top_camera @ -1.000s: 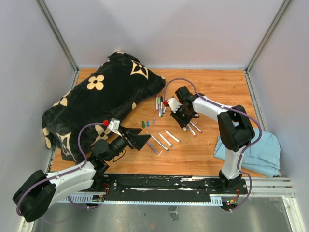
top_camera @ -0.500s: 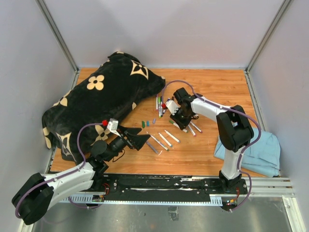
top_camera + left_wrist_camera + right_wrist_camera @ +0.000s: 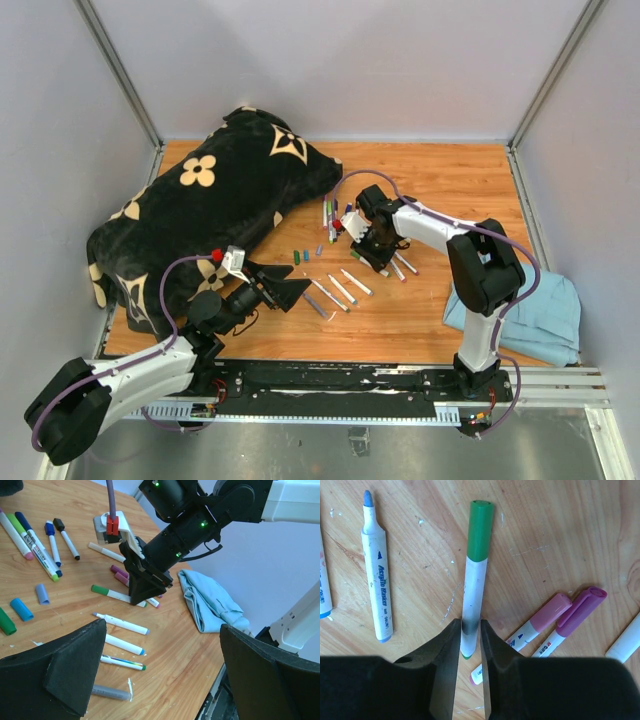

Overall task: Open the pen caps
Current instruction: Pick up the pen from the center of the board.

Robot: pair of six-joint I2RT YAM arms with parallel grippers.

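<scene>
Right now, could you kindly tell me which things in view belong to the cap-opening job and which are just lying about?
Job: green cap, on the marker the right gripper clamps; pink cap; purple cap; loose caps already off; open left gripper.
Lying about: black flowered cushion; blue cloth.

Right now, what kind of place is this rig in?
Probably a robot test cell, not a home: plain grey walls on aluminium framing enclose a wooden tabletop scattered with markers.
</scene>
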